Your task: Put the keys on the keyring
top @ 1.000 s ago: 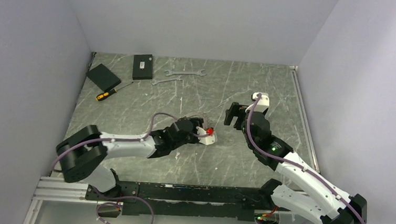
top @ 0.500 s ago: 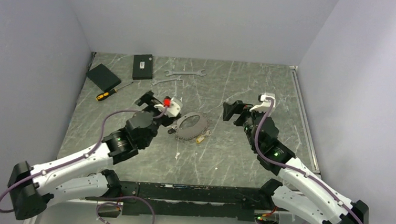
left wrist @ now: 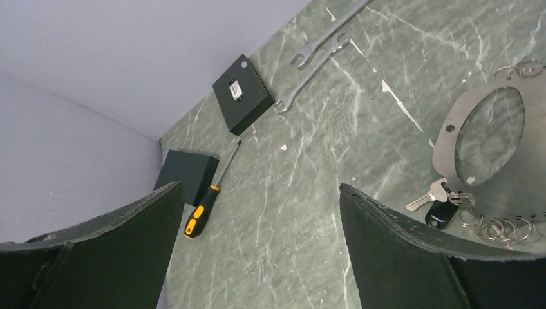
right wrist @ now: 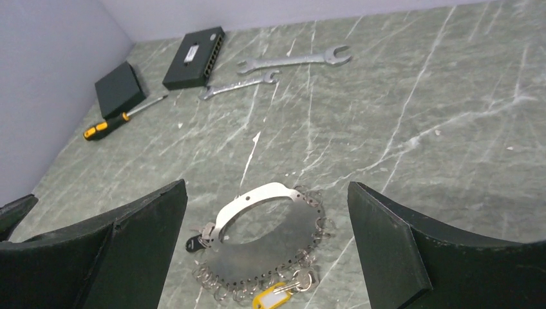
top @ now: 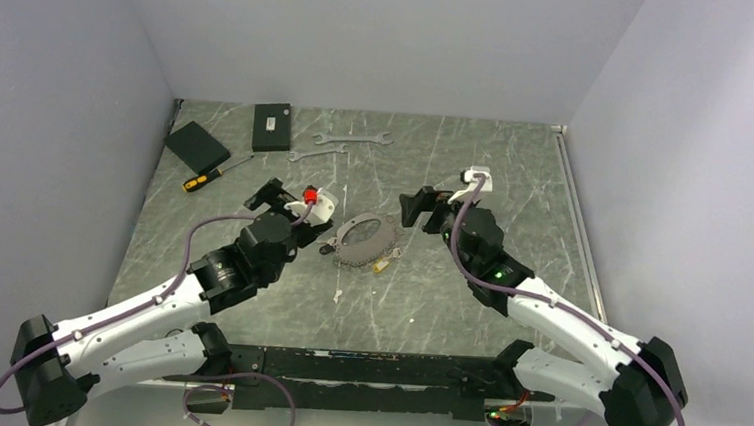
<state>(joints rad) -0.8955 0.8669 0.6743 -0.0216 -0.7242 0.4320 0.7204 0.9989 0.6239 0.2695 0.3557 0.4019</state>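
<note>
left gripper [left wrist: 257, 212]: jaws wide apart, empty | right gripper [right wrist: 267, 188]: same, gaping | keyring [right wrist: 257, 261] flat on the table [top: 447, 308] between them, keys [right wrist: 205, 233] bunched at its rim | black box [left wrist: 251, 103] sticker [left wrist: 235, 89]: too tiny to read

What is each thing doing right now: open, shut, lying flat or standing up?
Left gripper: open, holding nothing.
Right gripper: open, holding nothing.
Keyring: lying flat on the table.
Keys: lying at the keyring's rim.
Screwdriver: lying flat.
Larger wrench: lying flat.
Smaller wrench: lying flat.
</note>
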